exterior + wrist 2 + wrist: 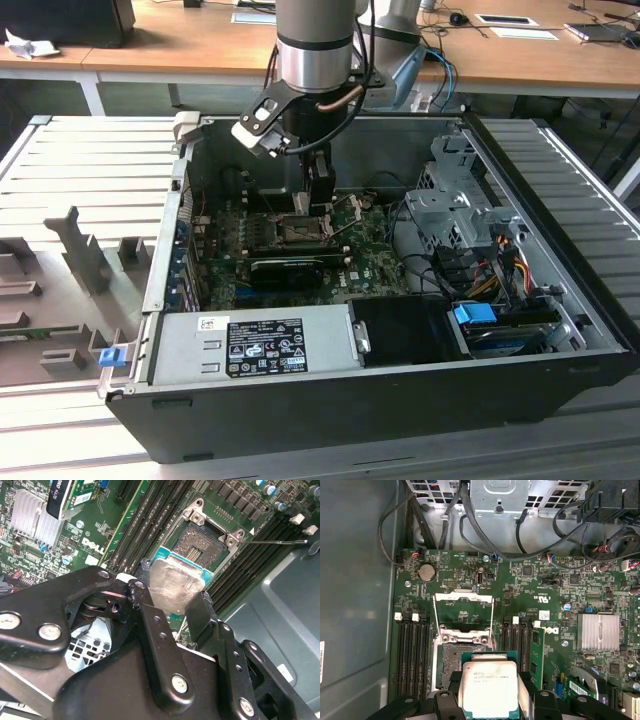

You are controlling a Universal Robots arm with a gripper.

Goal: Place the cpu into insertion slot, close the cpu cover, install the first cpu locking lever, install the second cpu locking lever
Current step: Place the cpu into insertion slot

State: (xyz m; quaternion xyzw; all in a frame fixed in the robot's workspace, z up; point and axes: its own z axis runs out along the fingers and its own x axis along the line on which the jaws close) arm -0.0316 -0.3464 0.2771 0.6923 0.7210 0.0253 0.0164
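Note:
The cpu [490,687], a flat square chip with a pale grey metal top, sits between my gripper's [490,696] black fingers [451,692], which are shut on two of its opposite edges. In the second wrist view the cpu [176,582] hangs tilted just above and beside the open insertion slot [202,545]. The slot [462,657] lies bare on the green board. The cpu cover [463,598] stands swung open at the slot's far end, with thin wire levers [434,622] raised along its sides. In the exterior view my gripper [318,203] is low inside the case, over the slot [298,229].
Black memory slots [412,650] flank the socket. A long black card [290,268] lies in front of it, with a finned heat sink [598,631] nearby. The power supply [250,345], the drive cage [450,200], cables [495,260] and the case walls [170,250] hem the board in.

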